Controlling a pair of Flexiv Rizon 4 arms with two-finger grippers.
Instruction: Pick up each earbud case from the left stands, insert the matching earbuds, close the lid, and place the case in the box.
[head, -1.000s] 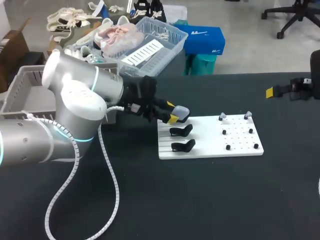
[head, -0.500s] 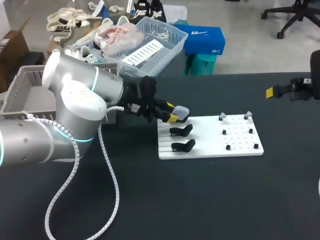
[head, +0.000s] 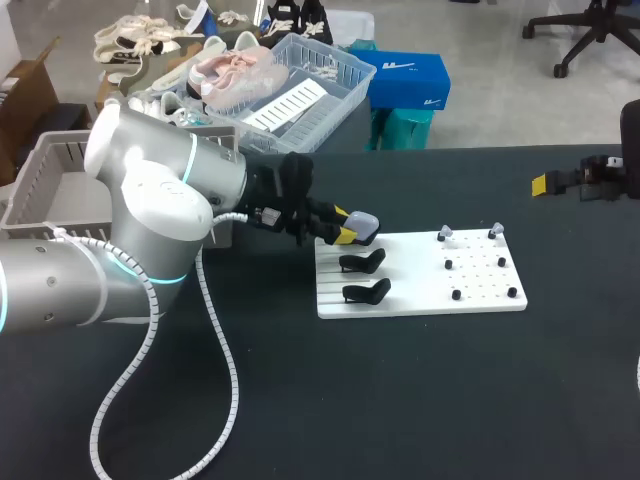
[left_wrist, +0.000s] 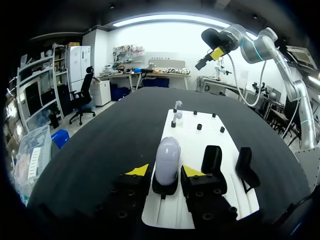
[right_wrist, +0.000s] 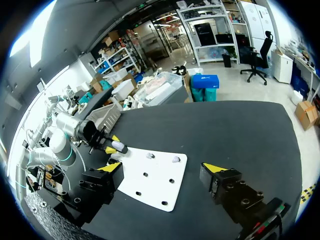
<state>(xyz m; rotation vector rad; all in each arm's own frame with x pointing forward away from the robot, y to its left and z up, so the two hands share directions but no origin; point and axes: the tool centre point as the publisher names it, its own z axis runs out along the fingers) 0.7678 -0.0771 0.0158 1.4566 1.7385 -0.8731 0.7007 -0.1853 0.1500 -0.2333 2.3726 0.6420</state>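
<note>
first pick-up is in hand: the earbud case (left_wrist: 167, 159) sits on its stand (left_wrist: 165, 189) between the left claw's (left_wrist: 165, 171) fingers, a thin gap on each side, so the claw is open. next it must pinch the case and lift it straight off.

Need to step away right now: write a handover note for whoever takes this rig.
Left gripper: open, straddling the case, which sits on its stand at the white board end nearest the left arm.
Right gripper: open, empty, off to the right, away from the board.
The other two stands are bare.
Two small pale pieces, likely earbuds, sit on the far pegs.
Done: no finished case in view.
To do: grip and lift the case, insert earbuds, close lid, box it.
</note>
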